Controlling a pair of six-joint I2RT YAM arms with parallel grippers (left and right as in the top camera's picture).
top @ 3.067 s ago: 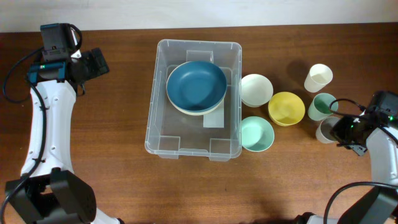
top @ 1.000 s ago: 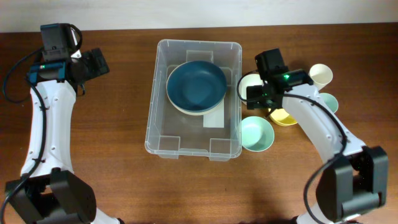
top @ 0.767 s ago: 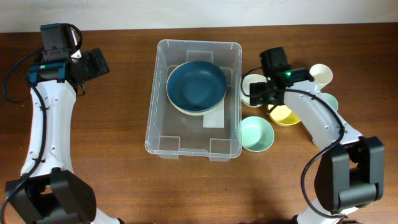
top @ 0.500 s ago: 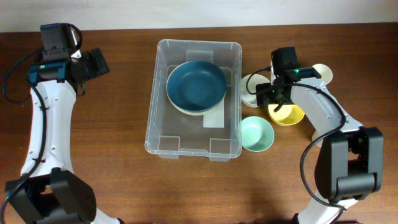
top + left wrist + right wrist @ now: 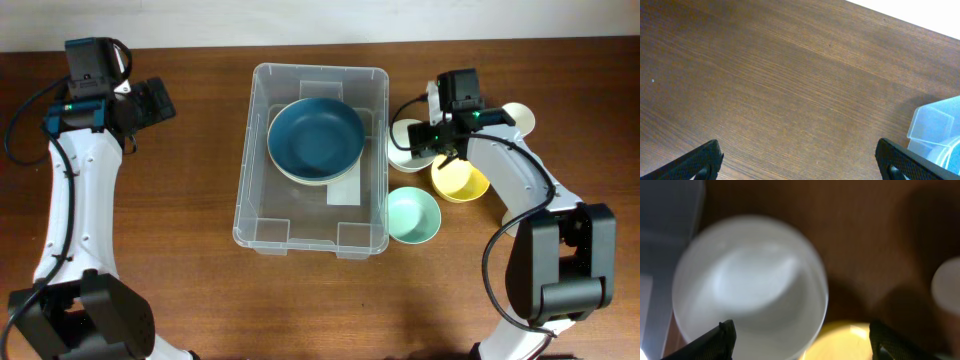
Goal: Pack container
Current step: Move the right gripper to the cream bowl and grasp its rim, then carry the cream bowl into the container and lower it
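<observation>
The large clear plastic rectangular container (image 5: 248, 190) sits in the middle of the brown wooden desk (image 5: 180, 250), toward its far edge, holding a dark blue round bowl (image 5: 315, 137). Just beside its right wall, the right gripper (image 5: 801, 337) hangs over a white round bowl (image 5: 750, 280), fingers spread. The left gripper (image 5: 800, 160), spread wide, hovers near the desk's far left corner.

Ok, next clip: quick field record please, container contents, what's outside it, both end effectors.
container: holds blue bowl stacked on pale bowl
outside, right arm's side: white bowl, yellow bowl, mint bowl, white cup
right end effector: open, above white bowl
left end effector: open, above bare table
</observation>
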